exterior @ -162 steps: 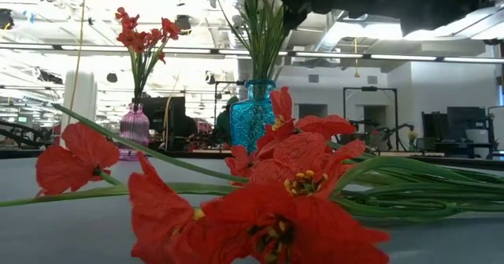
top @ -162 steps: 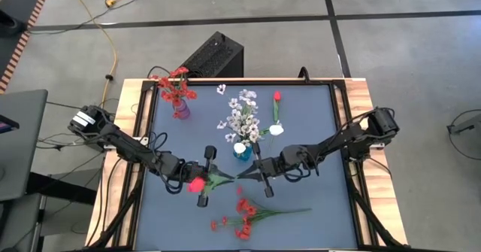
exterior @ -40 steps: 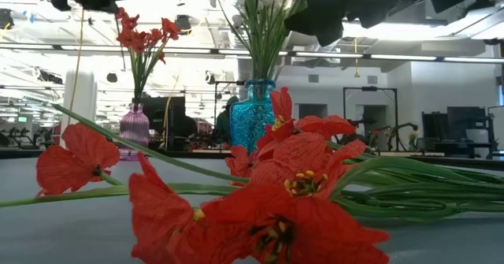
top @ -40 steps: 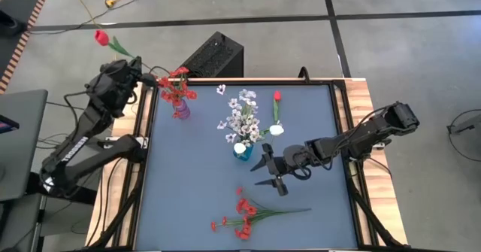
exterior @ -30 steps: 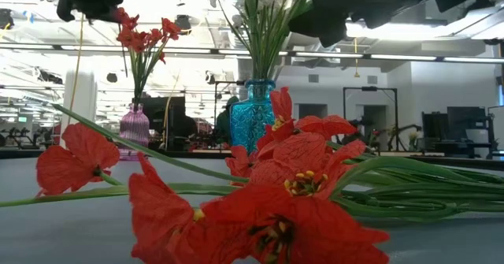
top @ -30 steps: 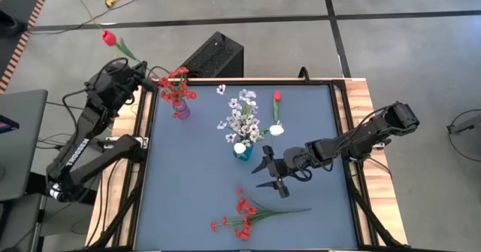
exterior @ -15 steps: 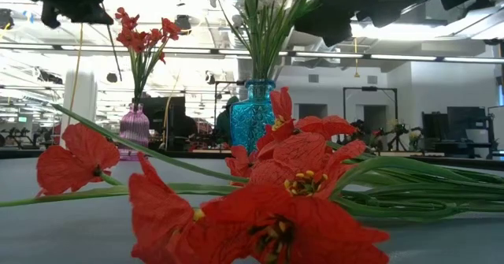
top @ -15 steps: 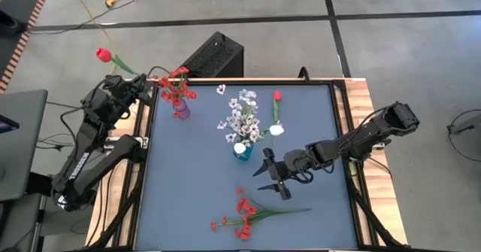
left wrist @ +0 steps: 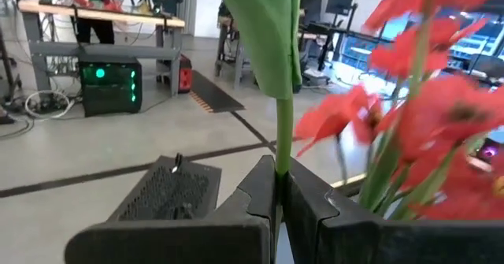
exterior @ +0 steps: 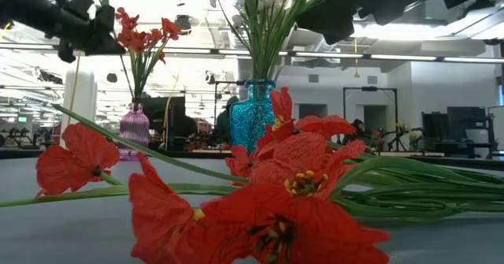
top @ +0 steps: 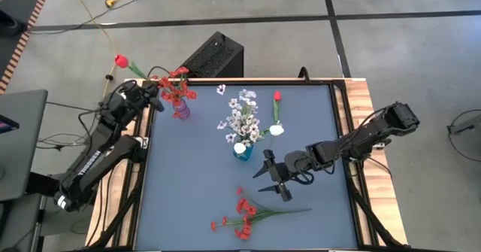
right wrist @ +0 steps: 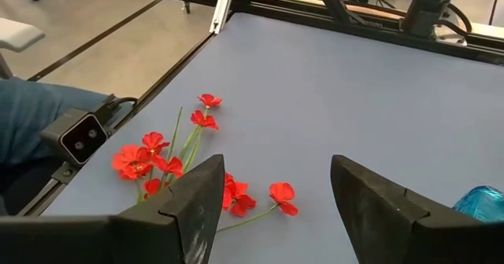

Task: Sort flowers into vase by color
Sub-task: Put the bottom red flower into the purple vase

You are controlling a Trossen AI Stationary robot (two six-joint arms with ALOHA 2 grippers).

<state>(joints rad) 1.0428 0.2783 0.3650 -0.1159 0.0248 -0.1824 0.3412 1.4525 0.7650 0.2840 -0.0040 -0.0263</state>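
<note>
1. The left hand (top: 148, 94) hangs off the surface's (top: 188, 199) ten o'clock corner, clamped tight on the green stem of a single red flower (top: 120, 60).
2. Its stem runs from the fingers (left wrist: 260, 197) up and out toward ten o'clock, bloom outermost.
3. The pink vase (top: 180, 109) of red blooms stands just beside this hand, toward four o'clock; the left arm is plainly the nearer.
4. The right hand (top: 274, 177) hovers spread wide and empty near centre, with the red spray (top: 244, 214) lying flat toward seven o'clock of it.
5. The blue vase (top: 242, 151) holds white blooms.
</note>
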